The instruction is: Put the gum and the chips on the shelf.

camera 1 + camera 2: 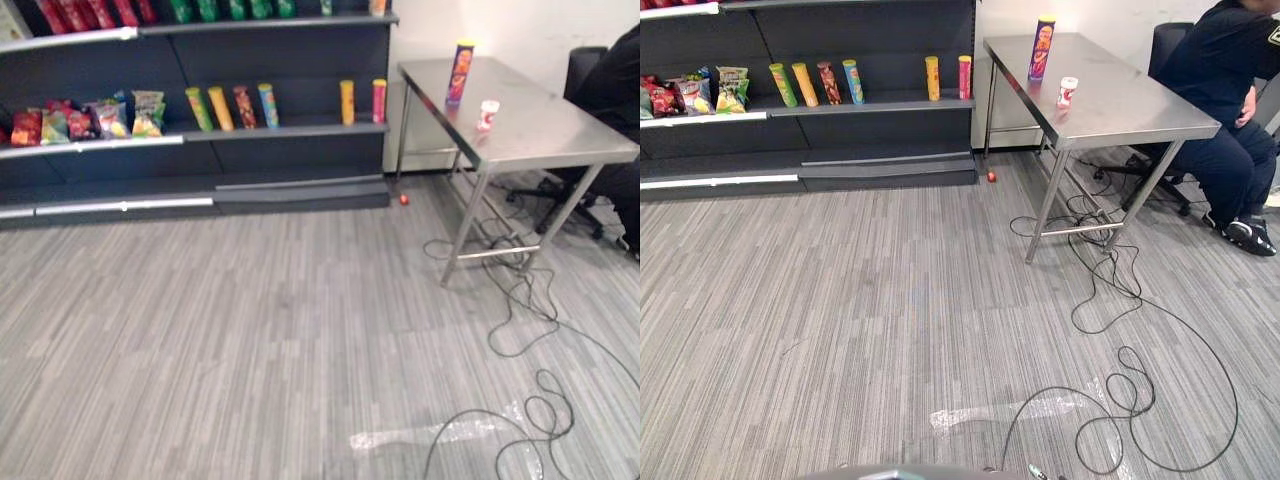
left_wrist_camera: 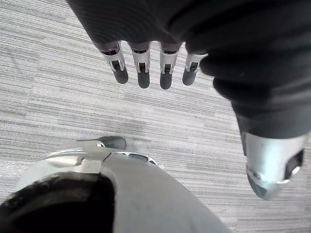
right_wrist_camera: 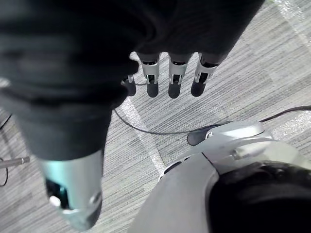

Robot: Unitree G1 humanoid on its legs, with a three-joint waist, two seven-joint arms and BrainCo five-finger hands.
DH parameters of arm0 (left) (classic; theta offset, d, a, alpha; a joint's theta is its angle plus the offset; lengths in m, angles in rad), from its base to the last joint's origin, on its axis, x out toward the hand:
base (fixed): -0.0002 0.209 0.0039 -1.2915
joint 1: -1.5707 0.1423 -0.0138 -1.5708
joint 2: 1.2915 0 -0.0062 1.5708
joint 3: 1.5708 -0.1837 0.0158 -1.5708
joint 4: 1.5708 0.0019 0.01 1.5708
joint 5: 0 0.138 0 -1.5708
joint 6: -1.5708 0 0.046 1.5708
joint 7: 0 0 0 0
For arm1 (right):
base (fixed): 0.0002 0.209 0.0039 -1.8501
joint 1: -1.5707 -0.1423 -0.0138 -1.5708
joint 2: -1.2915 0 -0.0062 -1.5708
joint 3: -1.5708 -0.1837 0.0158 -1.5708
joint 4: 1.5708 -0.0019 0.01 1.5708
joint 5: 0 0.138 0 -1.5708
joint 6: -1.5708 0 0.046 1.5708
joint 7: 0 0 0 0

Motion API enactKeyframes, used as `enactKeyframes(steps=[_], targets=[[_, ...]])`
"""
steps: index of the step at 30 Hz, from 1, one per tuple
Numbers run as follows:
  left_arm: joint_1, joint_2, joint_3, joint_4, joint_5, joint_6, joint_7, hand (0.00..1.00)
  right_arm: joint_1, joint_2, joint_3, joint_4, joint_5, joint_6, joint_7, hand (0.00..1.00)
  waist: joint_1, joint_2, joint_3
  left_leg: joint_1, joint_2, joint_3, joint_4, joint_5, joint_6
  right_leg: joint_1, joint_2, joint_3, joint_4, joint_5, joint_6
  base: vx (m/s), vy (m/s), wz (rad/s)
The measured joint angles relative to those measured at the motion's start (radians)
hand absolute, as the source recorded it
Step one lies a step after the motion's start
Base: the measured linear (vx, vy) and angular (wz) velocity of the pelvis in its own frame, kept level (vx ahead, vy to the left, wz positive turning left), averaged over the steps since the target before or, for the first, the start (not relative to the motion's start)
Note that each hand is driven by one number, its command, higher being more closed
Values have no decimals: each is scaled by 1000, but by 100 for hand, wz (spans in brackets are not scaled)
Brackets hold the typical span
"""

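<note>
Footing first: squarely face the upper-right steel table (image 1: 560, 130) bearing chips can (image 1: 461, 72) and gum jar (image 1: 487, 115), with left hand (image 2: 142, 63) and right hand (image 3: 175, 80) slack and empty.

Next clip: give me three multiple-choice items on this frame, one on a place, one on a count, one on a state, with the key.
1. The gum stands:
A. on the floor
B. on the table, near the chips
C. on the shelf

2. Tall cans on the shelf board with the bags:
A. two
B. six
C. ten

3. The left hand and right hand are:
A. shut on the gum
B. shut on a can
C. open, empty

Key:
1. B, the gum sits on the tabletop just in front of the chips.
2. B, six cans stand in a row to the right of the bags.
3. C, both hands' fingers hang straight over the floor with nothing in them.
</note>
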Motion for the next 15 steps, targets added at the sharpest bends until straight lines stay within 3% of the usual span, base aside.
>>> enactKeyframes(steps=[4,15], targets=[[-11,-2,7,5,0,-1,-3,0,-18,5,-34,8,1,0,3,0,0,2,25,35,4,6,-15,-4,-20,32,6,-10,-12,1,3,22,-6,-1],[-16,-4,6,6,0,-3,-4,0,-33,5,-39,7,21,-2,9,0,0,5,36,47,17,39,-15,-6,-24,31,17,-3,-12,-5,11,-25,-37,-7]])
